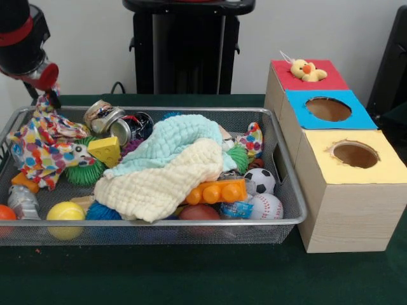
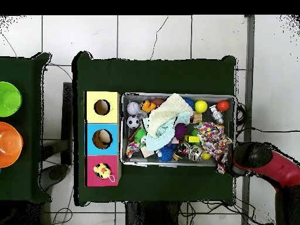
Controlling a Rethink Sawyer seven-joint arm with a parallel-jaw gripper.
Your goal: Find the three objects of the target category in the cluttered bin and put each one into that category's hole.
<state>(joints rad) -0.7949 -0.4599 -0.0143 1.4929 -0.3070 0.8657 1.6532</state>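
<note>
- Dark green table (image 1: 203,279) stands on a pale tiled floor (image 2: 152,35); a white wall (image 1: 318,32) is behind.
- Wire-mesh bin (image 1: 289,190) sits on the table, crammed with toys and cloths.
- Three-hole wooden box (image 1: 346,210) stands just beside the bin: red, blue and yellow tops.
- Yellow plush duck (image 1: 307,70) sits in the red hole.
- Gripper (image 1: 48,95) hangs at the bin's corner, touching a multicoloured polka-dot cloth (image 1: 41,146); its opening cannot be judged.
</note>
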